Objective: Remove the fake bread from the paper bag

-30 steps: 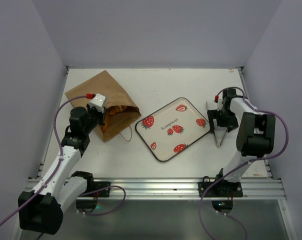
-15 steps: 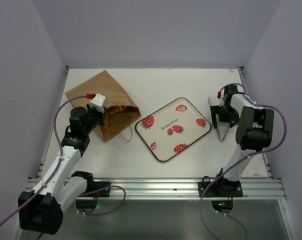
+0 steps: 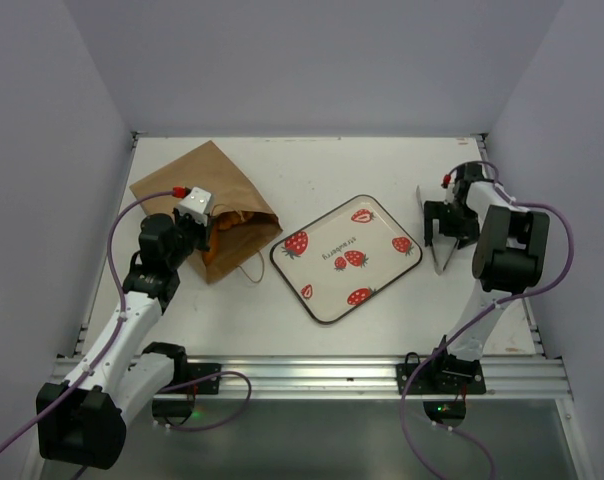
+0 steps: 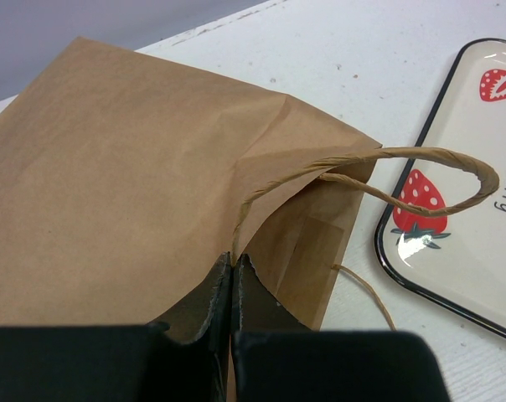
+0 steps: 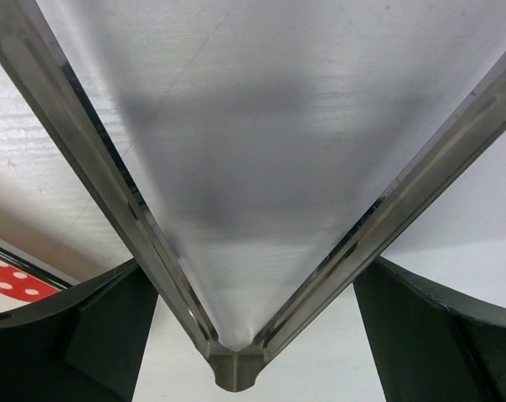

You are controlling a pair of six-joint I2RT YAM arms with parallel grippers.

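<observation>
table (image 3: 382, 170), white, one, with two robot arms at its near edge. the task is barely begun: nothing has been taken out yet, and all of the emptying is left to do.

paper bag (image 3: 187, 175), brown, one, lies on its side at the far left of the table, its mouth facing the tray. it has two twisted paper handles; one loop (image 4: 420, 163) sticks out over the tray's edge.

tray (image 3: 382, 268), one, white with printed strawberries, sits in the middle of the table just beside the bag's mouth, with no bread on it.

left gripper (image 4: 233, 276) is pinched tight on the upper handle of the bag, its jaws pressed together with the handle between them, apparently holding the bag open.

right gripper (image 3: 444, 222) is at the far right, well apart from the bag. its jaws are spread wide around one pair of metal tongs (image 5: 90, 159), which lie with the arms splayed in a v over bare table.

fake bread (image 3: 222, 240) shows only as an orange patch inside the bag's mouth. how many pieces are there cannot be told.
</observation>
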